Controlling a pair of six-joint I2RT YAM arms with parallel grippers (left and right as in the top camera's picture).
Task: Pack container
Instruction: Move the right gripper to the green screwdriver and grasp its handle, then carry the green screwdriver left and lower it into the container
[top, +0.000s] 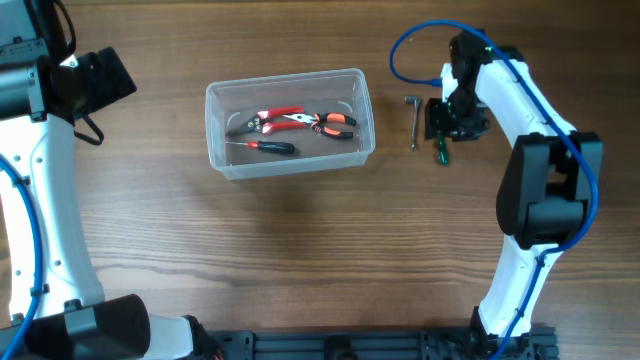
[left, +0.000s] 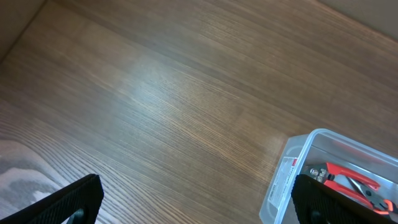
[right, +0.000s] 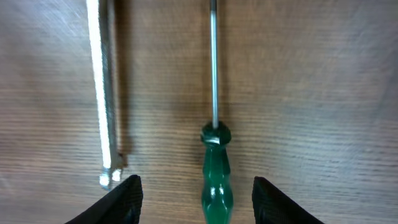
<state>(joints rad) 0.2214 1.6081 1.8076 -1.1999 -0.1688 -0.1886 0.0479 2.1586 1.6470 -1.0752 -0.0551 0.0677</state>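
Green screwdriver (right: 216, 177) lies between the fingers of my closing right gripper (right: 198, 196); drifting toward nine o'clock, one finger could catch the hex key (right: 102, 93) too.

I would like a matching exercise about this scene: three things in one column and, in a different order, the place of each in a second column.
Things:
1. green-handled screwdriver
2. L-shaped metal key
3. red-handled pliers

Places:
a. inside the container
b. on the wood, between the container and the screwdriver
c. on the wood, between the fingers of the closing right tool

Pairs: 1-c, 2-b, 3-a
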